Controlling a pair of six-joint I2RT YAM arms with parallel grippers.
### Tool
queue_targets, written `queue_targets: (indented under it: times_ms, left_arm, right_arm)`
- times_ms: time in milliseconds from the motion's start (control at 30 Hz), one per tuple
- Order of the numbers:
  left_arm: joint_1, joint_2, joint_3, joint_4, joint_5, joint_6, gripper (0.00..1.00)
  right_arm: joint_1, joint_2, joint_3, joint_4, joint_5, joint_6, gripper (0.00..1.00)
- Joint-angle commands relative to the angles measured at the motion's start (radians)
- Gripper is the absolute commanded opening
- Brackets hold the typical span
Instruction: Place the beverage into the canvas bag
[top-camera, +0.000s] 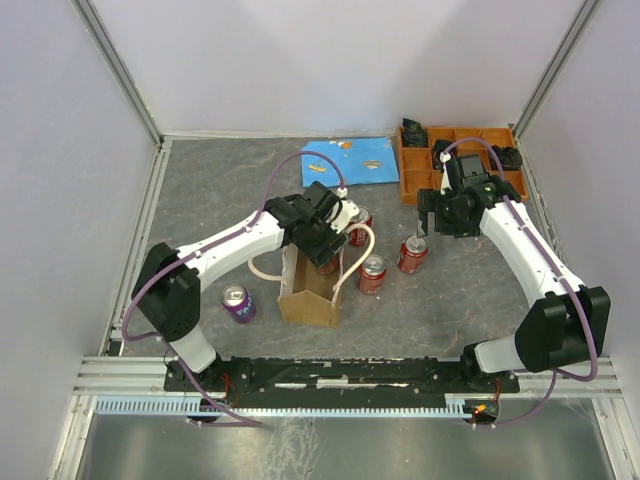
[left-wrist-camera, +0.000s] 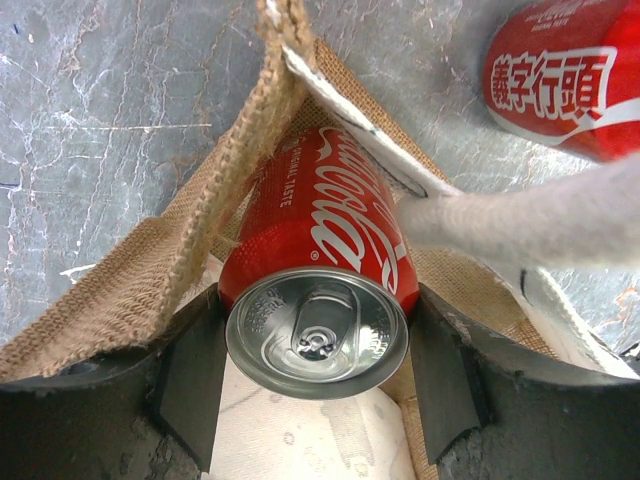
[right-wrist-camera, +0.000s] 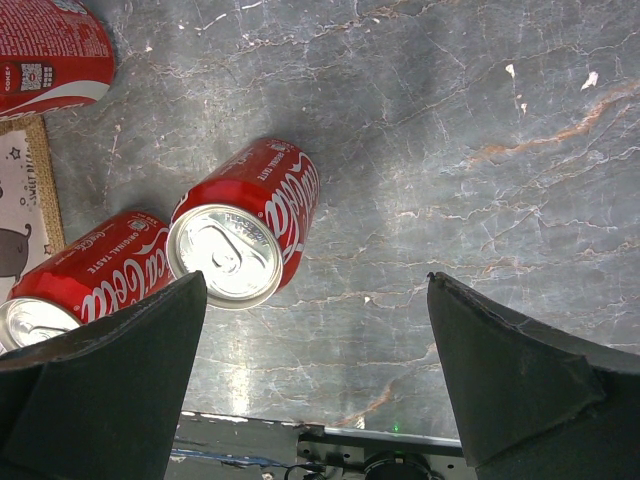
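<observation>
1. Beverage can (left-wrist-camera: 320, 260), a red Coca-Cola, is pinched near its upper end between the two pads of the left gripper (left-wrist-camera: 318, 385), its silver top facing the wrist camera.
2. Its lower part sits inside the mouth of the canvas bag (left-wrist-camera: 150, 290), between a tan woven side and a cream face. A cream handle (left-wrist-camera: 520, 225) crosses just beside the can.
3. From above, the left gripper (top-camera: 325, 240) hangs over the far end of the bag (top-camera: 308, 295), which stands upright on the grey table (top-camera: 220, 200).
4. The right gripper (right-wrist-camera: 315, 330) has its fingers spread wide and holds nothing. It hovers to the right of the bag, above a red can (right-wrist-camera: 250, 235) standing on the table.
5. Another red can (top-camera: 372, 273) stands just right of the bag, and a purple can (top-camera: 238, 303) stands near its left side.
6. A blue cloth (top-camera: 350, 160) and an orange tray (top-camera: 404, 170) lie beyond the bag, well apart from it.
</observation>
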Motion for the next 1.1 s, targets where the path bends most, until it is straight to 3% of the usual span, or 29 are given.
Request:
queue_targets:
  times_ms: [0,400,433,567,667,733,800,1067]
  left_arm:
    - [-0.005,-0.017,0.024,0.113,0.023,-0.067,0.03]
    - [-0.007,0.016,0.038,0.118,0.069,-0.093,0.05]
    - [-0.008,0.019,0.039,0.12,0.07,-0.093,0.09]
    - [-0.008,0.028,0.043,0.119,0.069,-0.096,0.4]
    - [-0.01,0.034,0.046,0.121,0.064,-0.098,0.56]
    - [-0.01,0.036,0.052,0.121,0.06,-0.099,0.81]
    - [-0.011,0.034,0.058,0.12,0.056,-0.099,0.97]
    - [-0.011,-0.005,0.081,0.121,0.041,-0.097,0.99]
  right_arm:
    - [0.003,-0.036,0.0,-0.002,0.016,-0.011,0.99]
    - [0.003,-0.021,-0.001,0.006,0.013,-0.011,0.99]
    - [0.003,-0.02,-0.001,0.006,0.012,-0.011,0.99]
    - [0.003,-0.018,-0.003,0.007,0.012,-0.011,0.99]
    - [0.004,-0.016,-0.004,0.01,0.012,-0.013,0.99]
    - [0.002,-0.013,-0.001,0.011,0.01,-0.012,0.99]
    - [0.003,-0.01,-0.001,0.013,0.008,-0.013,0.99]
    - [0.003,0.001,0.011,0.013,0.002,-0.014,0.99]
